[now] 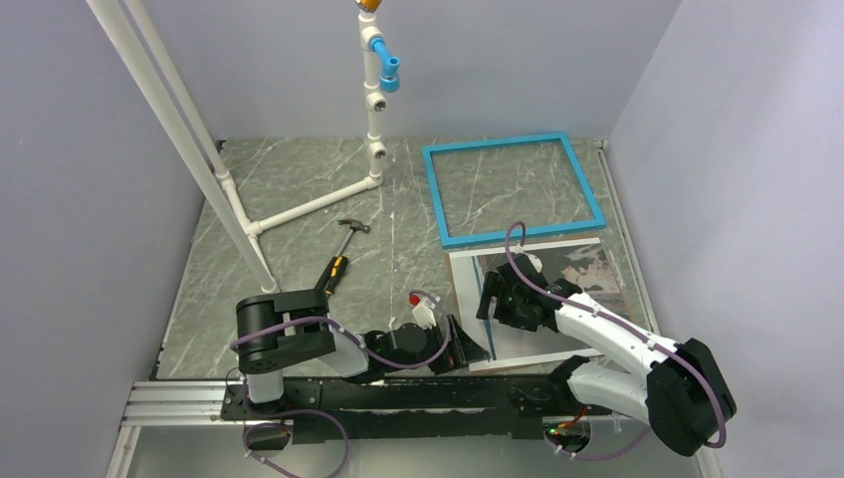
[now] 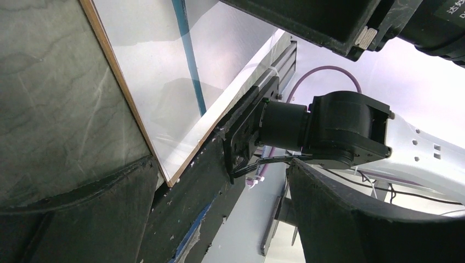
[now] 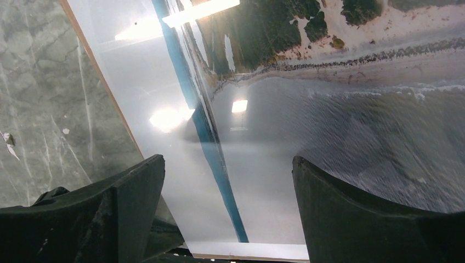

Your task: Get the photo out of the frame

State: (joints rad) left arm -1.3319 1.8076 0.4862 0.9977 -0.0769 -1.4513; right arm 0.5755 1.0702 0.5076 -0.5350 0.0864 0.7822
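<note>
On the right side of the desk (image 1: pixel 299 189), the photo (image 1: pixel 589 267) lies flat and face up on its board (image 2: pixel 127 96), already outside the frame (image 1: pixel 495 142). The frame is empty, the desk shows through it, and it lies flat just on the far side of the photo. I cannot tell if the two touch.

The right arm (image 1: pixel 617 339) is the nearer one. The right jaws hang directly above the left part of the photo, pointing down at it, wide open and holding nothing. In the right wrist view the glossy sheet fills the gap between them, with its white border and the brown edge of the board to the left.

The left arm (image 1: pixel 328 344) reaches low along the near edge of the desk. The left jaws, also wide open and empty, stand just beside the near left corner of the board, and that corner sits in front of their gap.

The photo seems to have its long sides running left to right, parallel to the near rim of the frame, and its short left side faces the left jaws. In my judgement, a flat sheet like this gives little to grip from above, so the corner at the left jaws looks the easier place to take it.
</note>
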